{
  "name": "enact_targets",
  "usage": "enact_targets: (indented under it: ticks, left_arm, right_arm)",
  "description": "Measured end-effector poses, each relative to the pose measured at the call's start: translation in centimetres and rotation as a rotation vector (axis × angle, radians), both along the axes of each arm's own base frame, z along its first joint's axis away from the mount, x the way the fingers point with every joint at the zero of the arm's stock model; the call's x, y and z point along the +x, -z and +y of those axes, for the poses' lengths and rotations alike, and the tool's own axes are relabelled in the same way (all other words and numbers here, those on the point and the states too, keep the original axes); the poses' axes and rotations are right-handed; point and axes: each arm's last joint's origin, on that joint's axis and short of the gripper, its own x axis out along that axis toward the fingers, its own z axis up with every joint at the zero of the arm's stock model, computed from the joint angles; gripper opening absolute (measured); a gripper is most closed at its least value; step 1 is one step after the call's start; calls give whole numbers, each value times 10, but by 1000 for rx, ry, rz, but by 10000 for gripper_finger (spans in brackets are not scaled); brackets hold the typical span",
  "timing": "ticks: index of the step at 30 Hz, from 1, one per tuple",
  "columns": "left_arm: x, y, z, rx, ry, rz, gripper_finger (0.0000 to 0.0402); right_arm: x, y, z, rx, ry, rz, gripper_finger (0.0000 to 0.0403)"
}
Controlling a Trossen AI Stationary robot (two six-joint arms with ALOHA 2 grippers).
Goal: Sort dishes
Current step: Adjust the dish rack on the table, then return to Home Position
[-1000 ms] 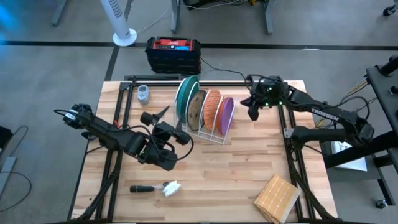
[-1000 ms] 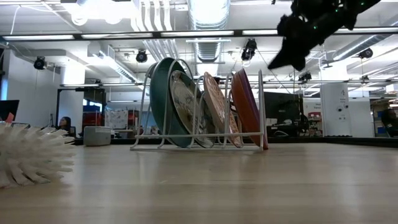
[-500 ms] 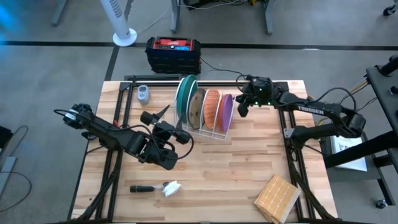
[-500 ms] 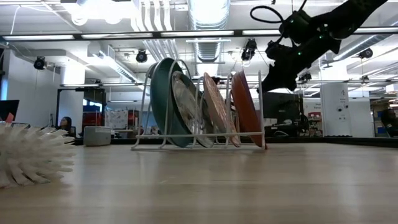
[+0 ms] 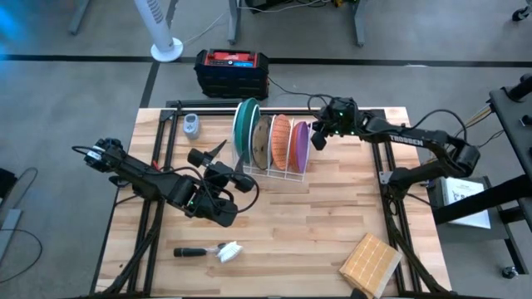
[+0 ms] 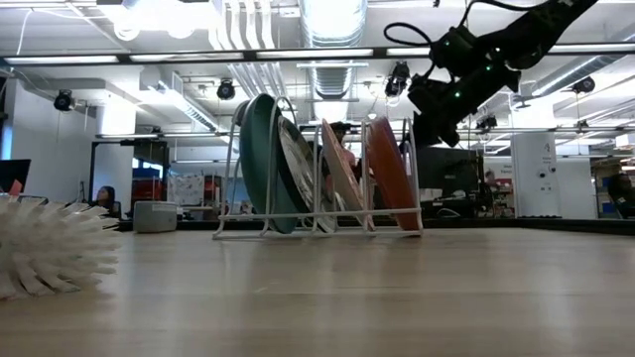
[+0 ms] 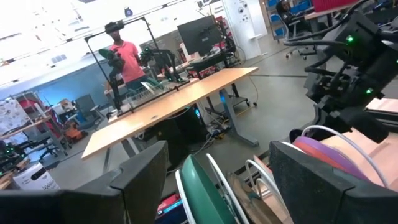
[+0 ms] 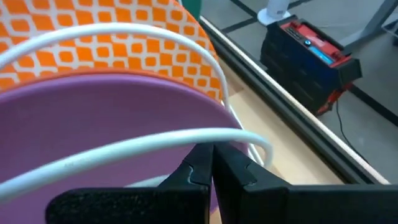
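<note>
A: Nearest first?
B: Left gripper [image 5: 223, 210], jaws spread, empty, parked mid-table.
A: Farther back?
B: All four dishes stand in the rack [image 5: 278, 176]: teal plate [image 5: 244, 129], speckled plate [image 5: 263, 146], orange plate [image 5: 282, 141], purple plate [image 5: 300, 143]. Right gripper [image 5: 317, 141], fingers together, empty, beside purple. Sorting looks nearly complete.

Teal plate [image 5: 246, 124], brown speckled plate [image 5: 263, 143], orange checked plate [image 5: 282, 138], purple plate [image 5: 299, 141] — white rack [image 5: 278, 176].
</note>
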Motion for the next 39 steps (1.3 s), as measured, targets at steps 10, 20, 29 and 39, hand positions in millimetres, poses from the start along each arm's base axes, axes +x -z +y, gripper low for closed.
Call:
enact_targets:
  ticks: [10,20,29,39]
  left_arm:
    - [-1,1,1,9,-1,19,268]
    - [5,11,-3,-189,331,347,240]
    - [50,4,-11,106,1170,290,195]
    - [-4,12,54,13,1094,209,189]
  right_arm:
    - [-24,-19,15,15,36,58,0]
    - [-59,-20,64,138,-96,65,0]
    - [-33,-25,145,-64,-634,-604,0]
    - [-56,-71,161,-285,-656,-581,0]
